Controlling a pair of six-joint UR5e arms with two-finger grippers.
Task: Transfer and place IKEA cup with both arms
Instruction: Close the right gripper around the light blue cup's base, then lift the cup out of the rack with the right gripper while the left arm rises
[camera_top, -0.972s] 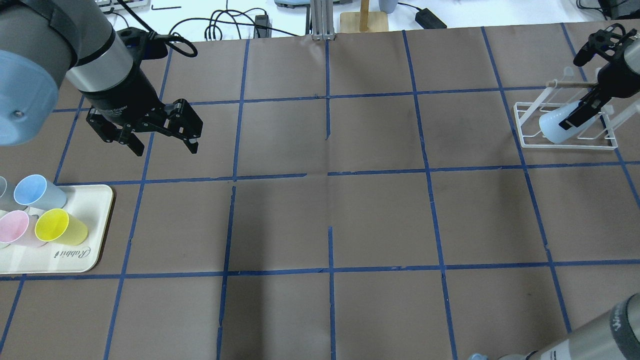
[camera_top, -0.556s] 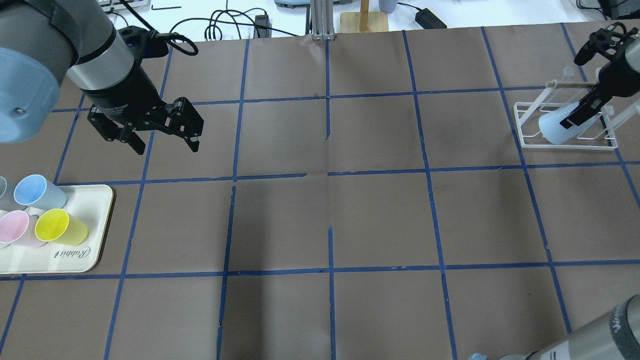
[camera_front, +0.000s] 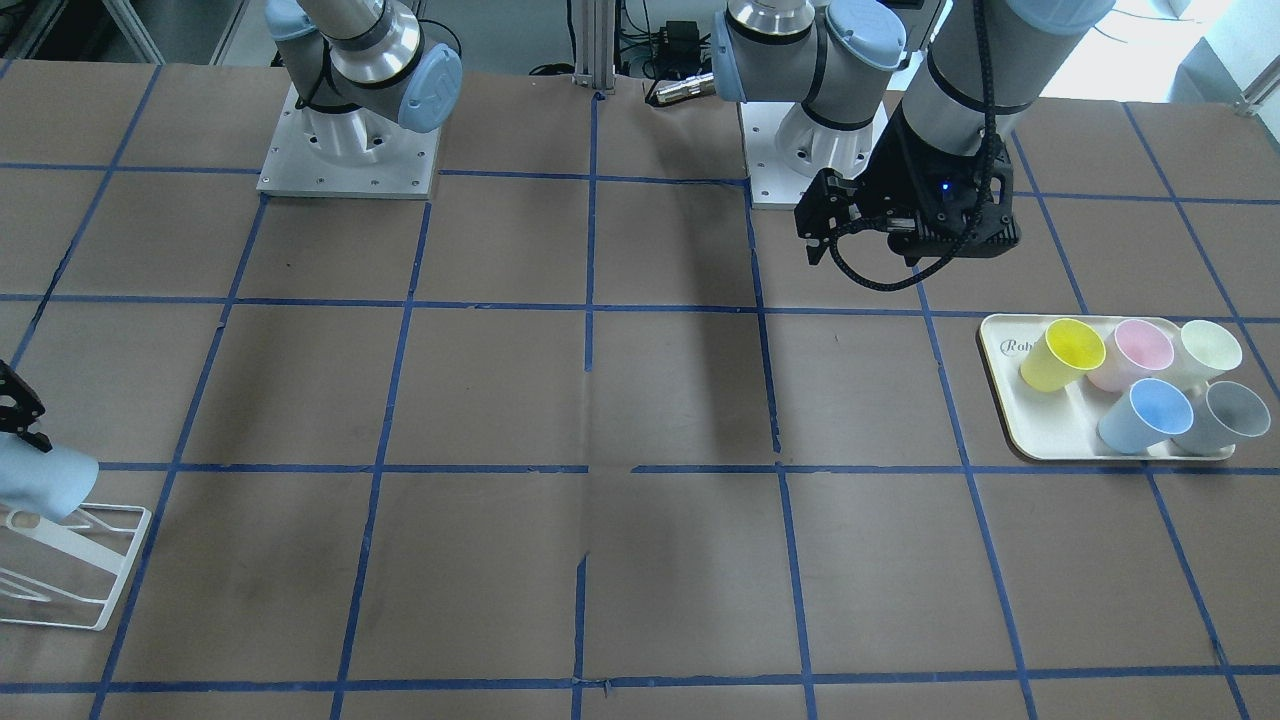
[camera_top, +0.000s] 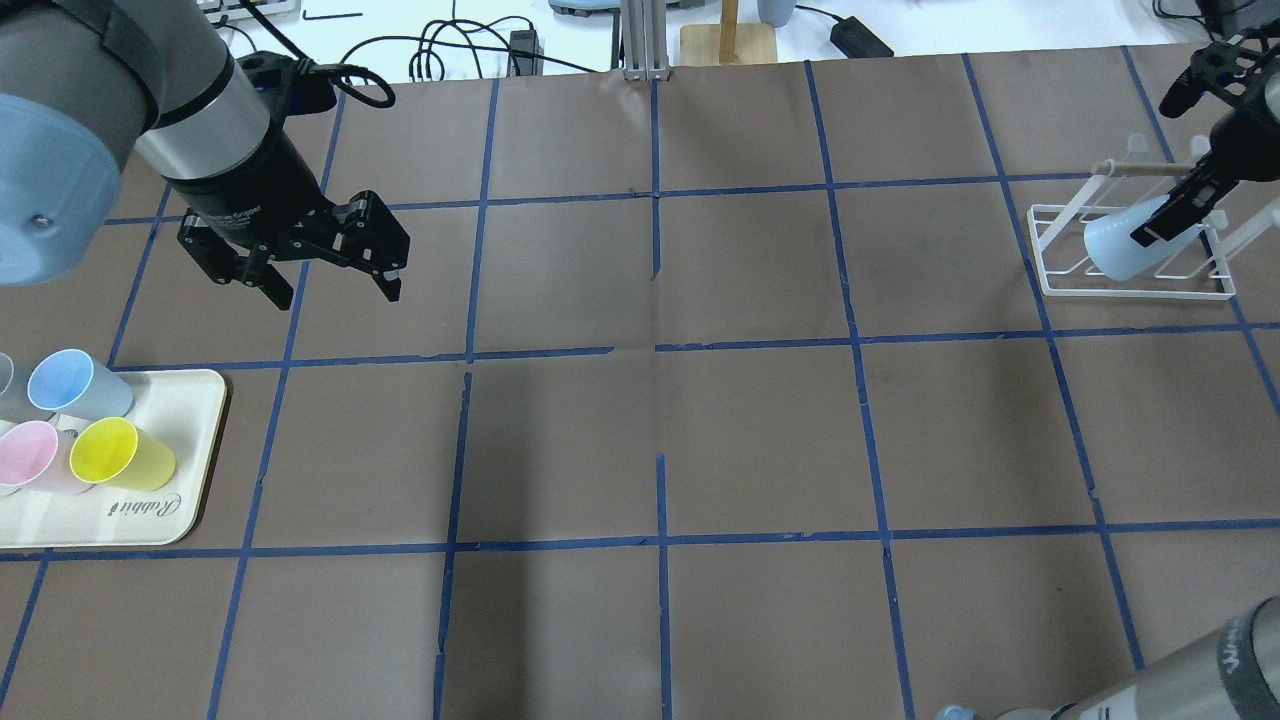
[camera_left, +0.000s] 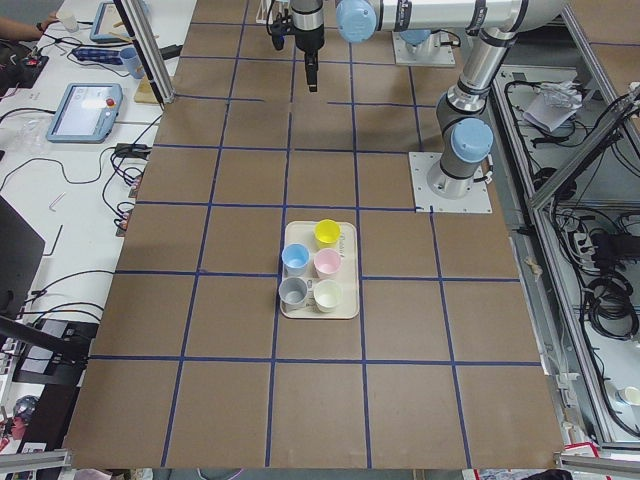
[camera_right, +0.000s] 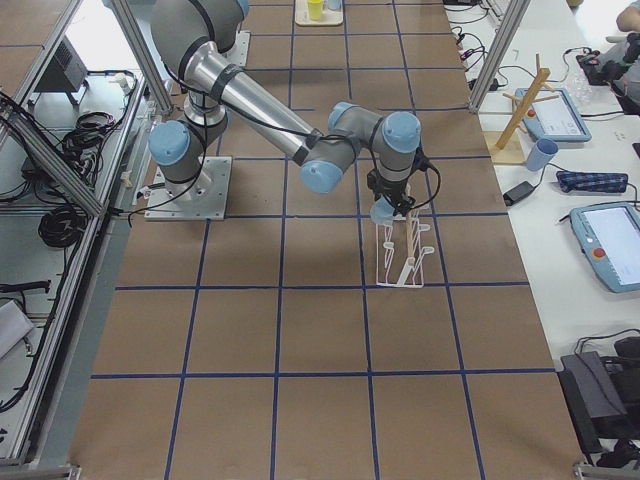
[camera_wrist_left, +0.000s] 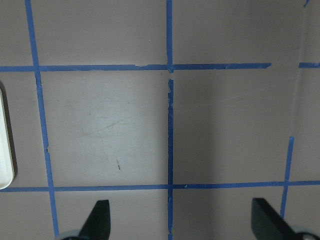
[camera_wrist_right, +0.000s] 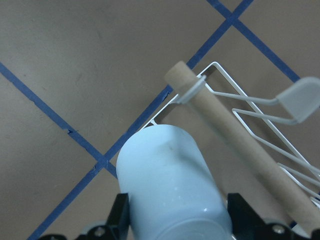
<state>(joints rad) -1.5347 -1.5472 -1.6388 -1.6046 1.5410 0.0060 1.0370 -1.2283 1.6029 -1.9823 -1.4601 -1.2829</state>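
Note:
The pale-blue IKEA cup (camera_top: 1115, 248) lies tilted over the white wire rack (camera_top: 1130, 290) at the table's right end. My right gripper (camera_top: 1152, 228) is shut on it. In the right wrist view the cup (camera_wrist_right: 167, 170) sits between the two black fingers (camera_wrist_right: 120, 212), base pointing toward the camera, just beside the rack's wooden rod (camera_wrist_right: 235, 135). It also shows in the front view (camera_front: 40, 480). My left gripper (camera_top: 335, 295) is open and empty, hovering over bare table at the far left; its fingertips (camera_wrist_left: 100, 220) stand wide apart.
A cream tray (camera_top: 150, 520) at the left edge holds a twin blue cup (camera_top: 70, 382), a yellow cup (camera_top: 120, 452), a pink cup (camera_top: 35, 455) and others. Cables and a wooden stand (camera_top: 728, 40) lie beyond the far edge.
My right gripper has shifted slightly right and up with the cup over the rack. My left gripper has barely moved and stays open.

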